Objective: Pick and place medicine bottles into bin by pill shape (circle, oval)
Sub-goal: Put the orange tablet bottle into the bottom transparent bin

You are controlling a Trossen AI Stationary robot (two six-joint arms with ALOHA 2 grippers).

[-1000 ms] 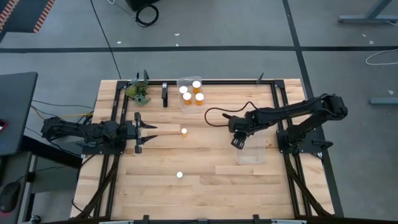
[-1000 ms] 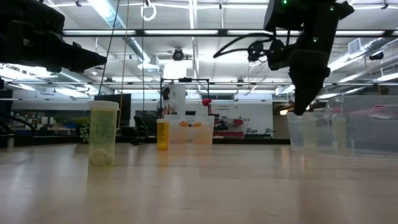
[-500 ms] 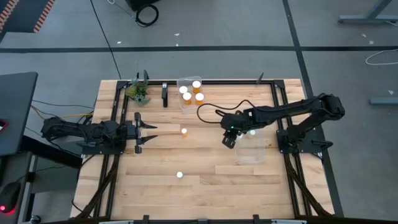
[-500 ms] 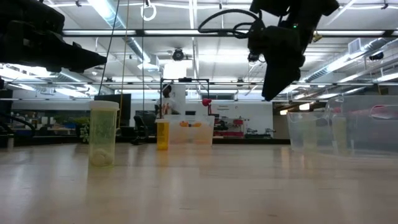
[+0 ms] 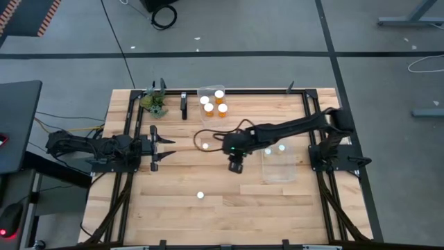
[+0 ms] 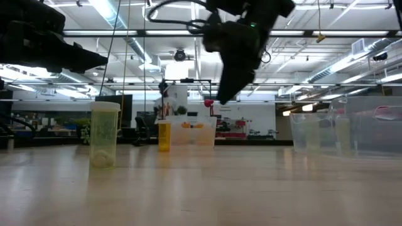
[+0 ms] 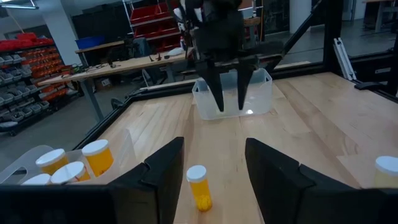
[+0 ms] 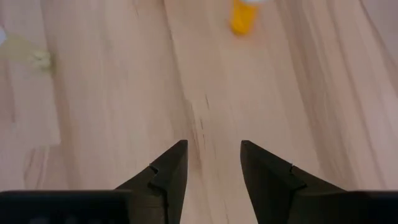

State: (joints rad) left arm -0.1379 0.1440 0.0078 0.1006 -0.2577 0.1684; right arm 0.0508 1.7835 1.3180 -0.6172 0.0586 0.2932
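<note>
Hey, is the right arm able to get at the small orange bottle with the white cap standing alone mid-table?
Probably yes. The right tool hangs open above bare wood, near the small orange bottle, which stands upright with nothing visible in between.

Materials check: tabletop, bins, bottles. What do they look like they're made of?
Tabletop: looks like wood, pale butcher-block planks with visible seams, matte.
Right bin: likely clear plastic; the wood shows through its walls. The far bin looks the same.
Medicine bottles: probably translucent orange plastic with opaque white caps; the bottle in the left wrist view shows yellow contents through its wall.
</note>
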